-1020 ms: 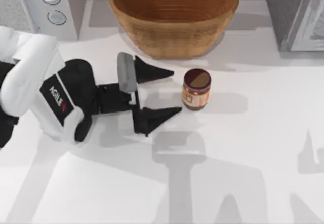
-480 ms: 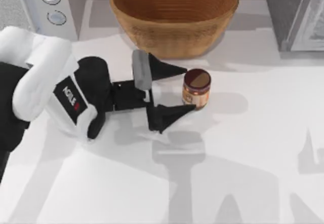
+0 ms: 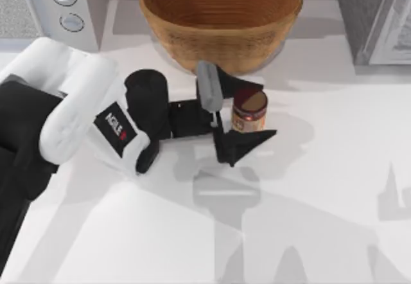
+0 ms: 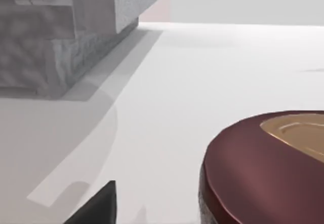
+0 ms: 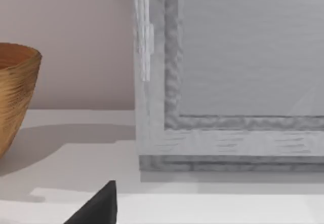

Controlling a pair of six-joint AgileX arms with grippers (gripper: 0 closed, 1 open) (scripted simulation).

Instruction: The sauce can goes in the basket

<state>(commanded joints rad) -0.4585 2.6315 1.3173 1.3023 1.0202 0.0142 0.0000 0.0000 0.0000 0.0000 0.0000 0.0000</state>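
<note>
A: Just in front of the basket, sauce can stands on the table, between left gripper's wide-spread fingers.

B: Not gripped. Remaining: close, lift, place in basket.

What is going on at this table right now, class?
The left gripper is at the sauce can, its open jaws on either side of the can, which stands upright on the white table. Nothing is lifted. The basket sits just behind, with nothing in it.
</note>
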